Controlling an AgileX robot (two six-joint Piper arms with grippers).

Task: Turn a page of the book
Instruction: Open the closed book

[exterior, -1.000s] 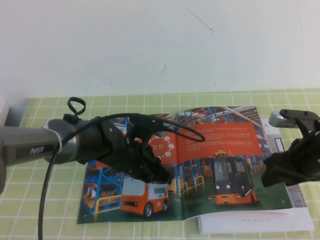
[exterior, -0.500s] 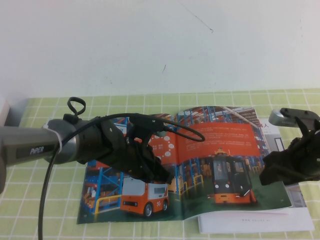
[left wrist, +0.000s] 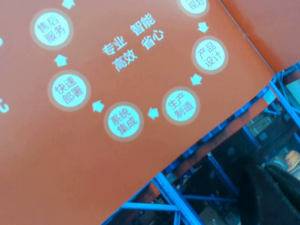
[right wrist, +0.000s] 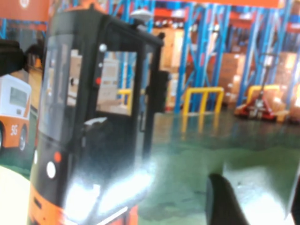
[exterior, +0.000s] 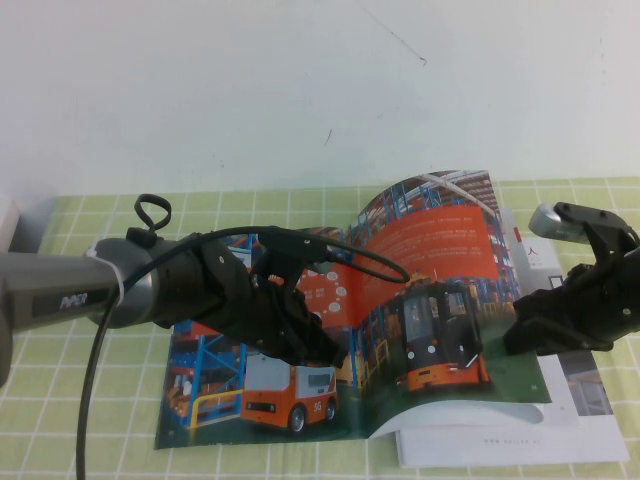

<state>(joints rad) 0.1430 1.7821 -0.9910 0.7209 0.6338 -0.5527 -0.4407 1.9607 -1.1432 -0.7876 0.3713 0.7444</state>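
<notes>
Where a plain white wall (exterior: 300, 80) filled the upper half of the high view, a green-and-white checked cloth (exterior: 60, 400) covered the table below it. The book (exterior: 270, 400) lay open at lower centre on a white booklet (exterior: 560, 440). Its page (exterior: 440, 280), at centre right, curled up off the spread, showing blue racks, an orange banner and an orange-black forklift. The right gripper (exterior: 535, 335), at the right edge, had its fingers about the page's outer edge; a firm pinch could not be told. The left gripper (exterior: 325, 345), at centre left, pressed on the left leaf, opening not discernible. The arm read "PiPER"; the left wrist view showed white Chinese characters on orange.
</notes>
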